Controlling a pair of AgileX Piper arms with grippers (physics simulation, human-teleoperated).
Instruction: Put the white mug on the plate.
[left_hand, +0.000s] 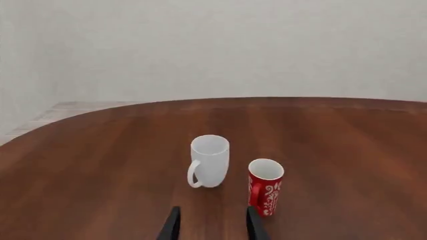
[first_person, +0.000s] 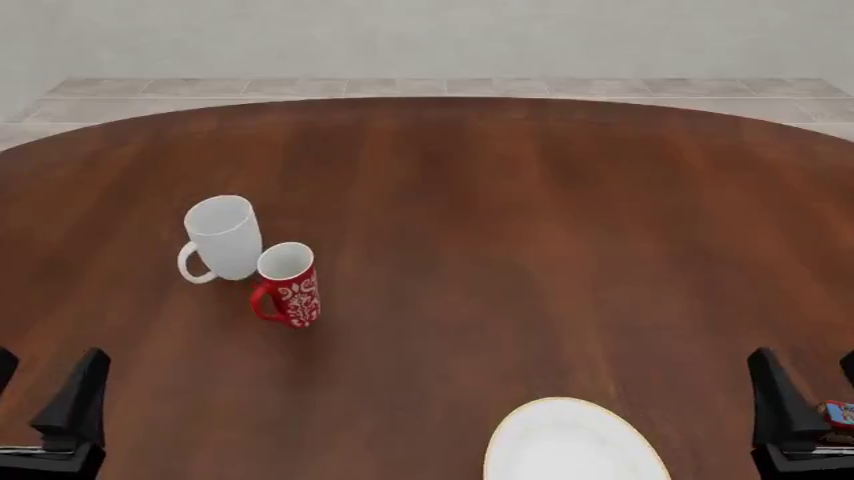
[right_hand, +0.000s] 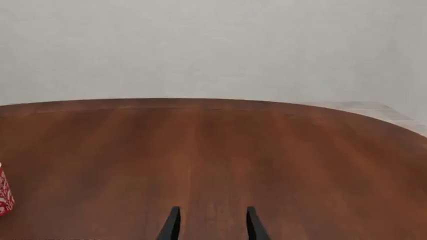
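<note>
Mugs, two. White mug (first_person: 223, 237): upright on the table (first_person: 534, 230), left half in the front view, well beyond the left gripper; mouth up, interior bare as far as seen, loop handle turned toward the near-left. Red mug (first_person: 288, 284): upright, white floral pattern, white inside, interior likewise bare; just beside the white mug on its near-right — touching or a sliver apart, cannot tell. Handle toward the left.

Plate (first_person: 574, 441), one: white, thin gold rim, at the near edge of the front view, right of centre, partly cut off by the frame. Nothing on the visible part. Well apart from both mugs; white mug not on it.

Left gripper (first_person: 40, 410): low at the near-left corner, fingers spread with a clear gap, holding nothing, pointed forward over the table. Seen from the left wrist, both dark fingertips (left_hand: 173, 225) aimed toward the mugs, white mug (left_hand: 209, 161) ahead and red mug (left_hand: 265, 186) nearer, off to one side.

Right gripper (first_person: 810, 400): low at the near-right corner, beside the plate — also spread, holding nothing. From the right wrist, fingertips (right_hand: 172, 224) over bare wood, only a sliver of red mug (right_hand: 4, 195) at the frame edge.

Small red-and-blue item (first_person: 837, 412) by the right gripper, too small to identify.
</note>
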